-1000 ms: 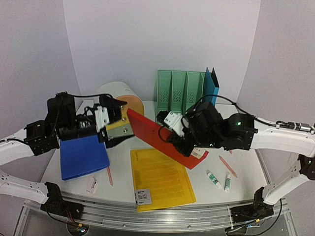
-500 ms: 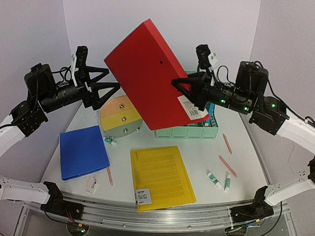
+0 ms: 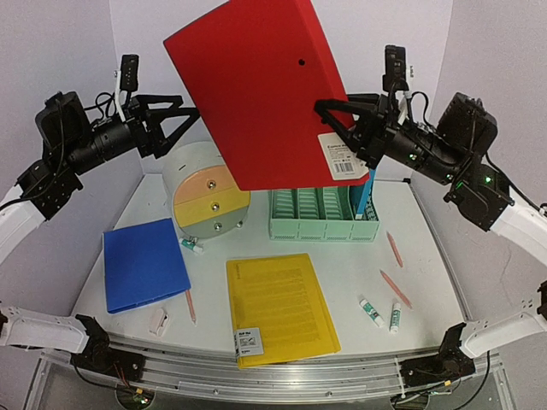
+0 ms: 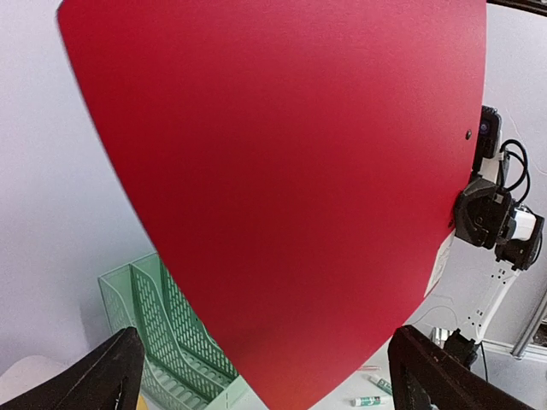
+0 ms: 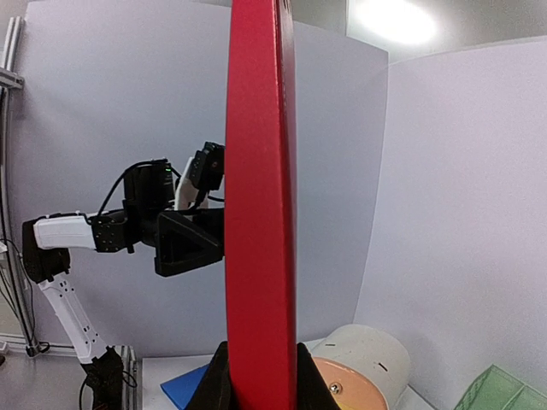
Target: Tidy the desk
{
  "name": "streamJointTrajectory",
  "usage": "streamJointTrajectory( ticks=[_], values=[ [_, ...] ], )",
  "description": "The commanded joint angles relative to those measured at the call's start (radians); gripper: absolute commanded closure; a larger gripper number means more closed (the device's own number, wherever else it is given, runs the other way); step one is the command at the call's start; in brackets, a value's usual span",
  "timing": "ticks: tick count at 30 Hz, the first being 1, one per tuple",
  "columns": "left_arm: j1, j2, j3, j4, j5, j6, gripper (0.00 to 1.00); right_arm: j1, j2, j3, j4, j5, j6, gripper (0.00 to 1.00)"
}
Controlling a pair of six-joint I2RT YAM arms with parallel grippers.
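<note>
A large red folder (image 3: 256,94) hangs high above the desk (image 3: 444,282), its flat face toward the overhead camera. My right gripper (image 3: 329,115) is shut on its right edge beside a white label. In the right wrist view the red folder (image 5: 261,196) stands edge-on, pinched between my fingers (image 5: 214,380). My left gripper (image 3: 184,120) is open at the folder's left edge. In the left wrist view the red folder (image 4: 282,171) fills the frame and the left gripper (image 4: 265,342) holds nothing, its fingertips (image 4: 94,376) wide apart at the bottom corners.
A green file rack (image 3: 320,213) with a teal folder (image 3: 366,192) stands at the back. Beside it lies a white cylinder (image 3: 205,192) with an orange and yellow face. On the desk lie a blue folder (image 3: 144,265), a yellow folder (image 3: 278,307), glue sticks (image 3: 372,312) and pencils (image 3: 395,289).
The right gripper has raised the red folder from low over the desk to high above the rack. The left arm has risen from beside the cylinder to the folder's left edge.
</note>
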Motion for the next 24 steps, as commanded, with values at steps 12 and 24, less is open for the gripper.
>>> streamJointTrajectory(
  ticks=[12, 24],
  values=[
    [0.051, 0.117, 0.164, 0.18, 0.592, -0.149, 0.41, -0.019, 0.022, 0.075, 0.162, -0.227, 0.125, 1.0],
    [0.052, 0.099, 0.178, 0.097, 0.576, -0.091, 1.0, -0.09, 0.052, -0.003, 0.149, -0.177, 0.164, 0.63]
  ],
)
